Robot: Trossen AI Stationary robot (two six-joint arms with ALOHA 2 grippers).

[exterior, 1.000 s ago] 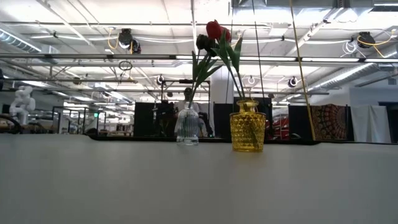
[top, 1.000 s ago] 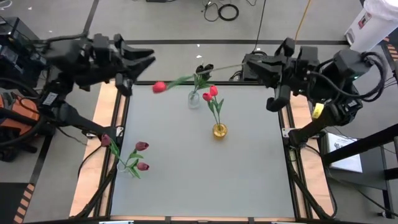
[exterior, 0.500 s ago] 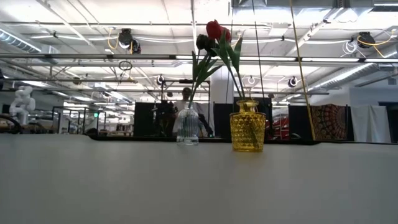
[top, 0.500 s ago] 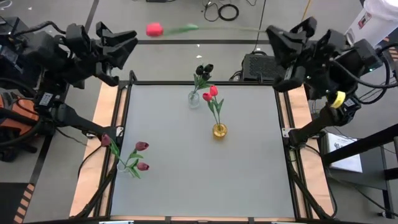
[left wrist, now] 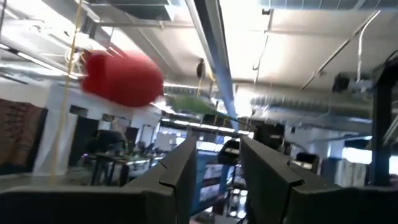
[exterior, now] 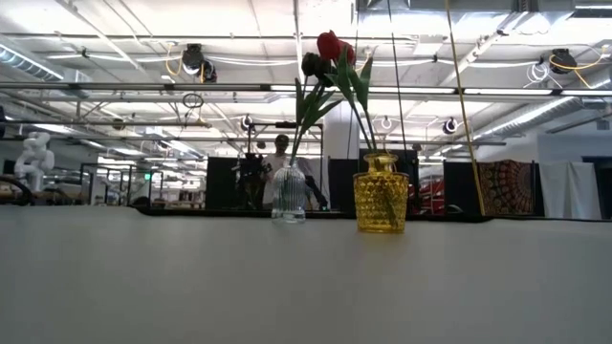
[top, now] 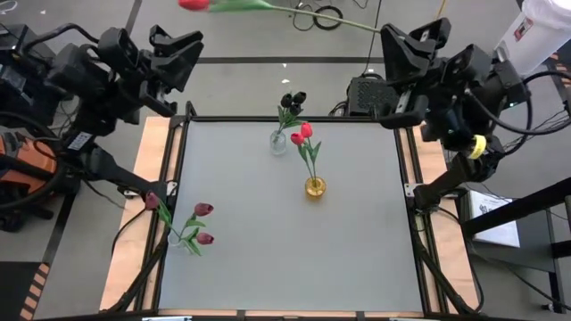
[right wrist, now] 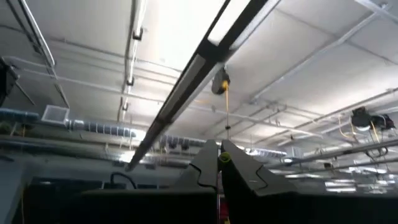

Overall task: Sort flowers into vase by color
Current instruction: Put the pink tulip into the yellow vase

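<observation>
Ribbed clear glass vase point(exterior: 288, 196) has black tulips point(top: 292, 99), textured amber-yellow glass vase point(exterior: 380, 195) has red-pink tulips point(top: 302, 134); plain grey tabletop point(top: 285, 241).

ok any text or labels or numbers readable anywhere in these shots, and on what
None can be read.
Paper sheets on the floor beside the right arm's stand: print too small to read.
White object at the high view's top right corner: no legible marking.
Small green-lit sign in the room behind the table: too small to read.
Clear vase and yellow vase: no labels visible.
</observation>
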